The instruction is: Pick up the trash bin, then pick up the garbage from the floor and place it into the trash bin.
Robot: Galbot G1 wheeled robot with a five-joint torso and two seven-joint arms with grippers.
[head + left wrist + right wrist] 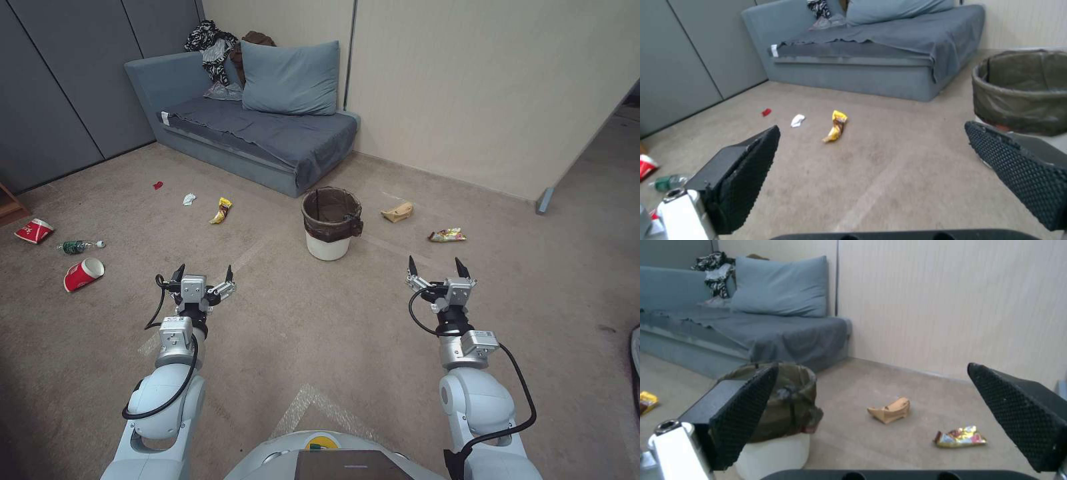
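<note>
Bin first: a small round white plastic bucket, dark bag folded over its rim, probably light and fairly stiff, though the loose bag could slip, so the rim edge looks the likeliest hold. It stands on the carpet ahead of and between the left end effector and right end effector, both wide open and empty. Wrappers, cups and a crumpled paper bag lie further out.

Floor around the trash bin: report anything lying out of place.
Litter is scattered on the carpet around the upright trash bin: a tipped red cup, a bottle and a tissue to its left, a crumpled brown bag and a shiny wrapper to its right. Both open grippers hold nothing.
</note>
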